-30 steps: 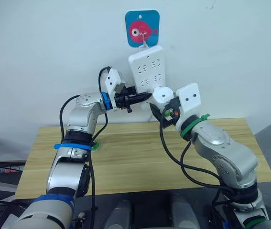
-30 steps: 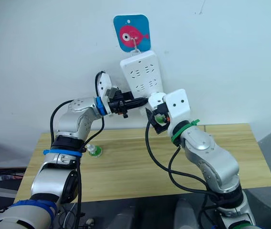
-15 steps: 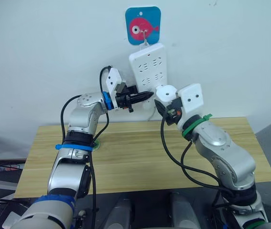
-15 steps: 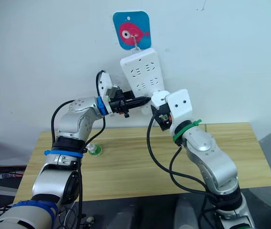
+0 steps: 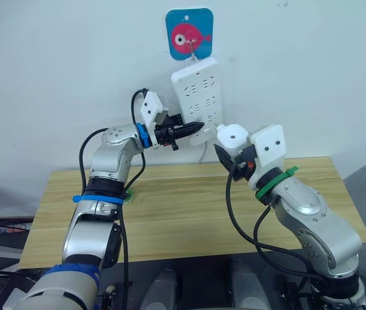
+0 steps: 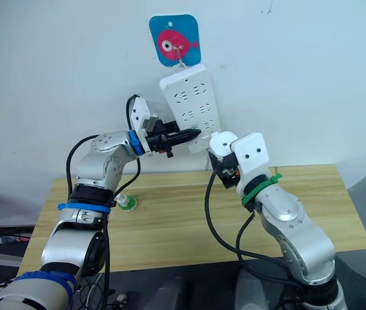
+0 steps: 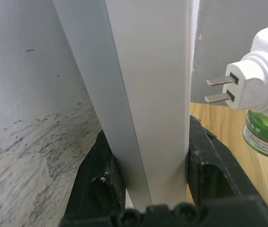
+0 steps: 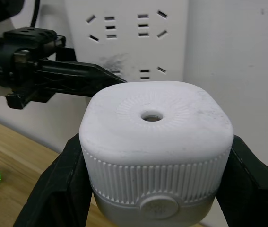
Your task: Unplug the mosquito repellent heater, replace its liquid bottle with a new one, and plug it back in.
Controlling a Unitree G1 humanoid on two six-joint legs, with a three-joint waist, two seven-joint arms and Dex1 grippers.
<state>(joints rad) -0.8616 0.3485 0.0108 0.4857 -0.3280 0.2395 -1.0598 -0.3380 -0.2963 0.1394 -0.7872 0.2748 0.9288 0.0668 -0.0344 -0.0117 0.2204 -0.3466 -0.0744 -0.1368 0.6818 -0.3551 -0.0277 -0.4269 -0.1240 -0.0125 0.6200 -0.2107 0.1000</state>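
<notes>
My left gripper (image 5: 192, 127) clamps the lower edge of the wall socket strip (image 5: 197, 90), steadying it. My right gripper (image 8: 152, 189) grips the mosquito repellent heater (image 8: 155, 142), held off the strip to its right (green bottle (image 7: 265, 137) fitted). To plug in cleanly, square the prongs (image 7: 221, 88) with a socket, then push straight.

White wall (image 5: 53, 64) — fish sticker (image 5: 190, 34) — behind a wooden table (image 5: 170, 213).
</notes>
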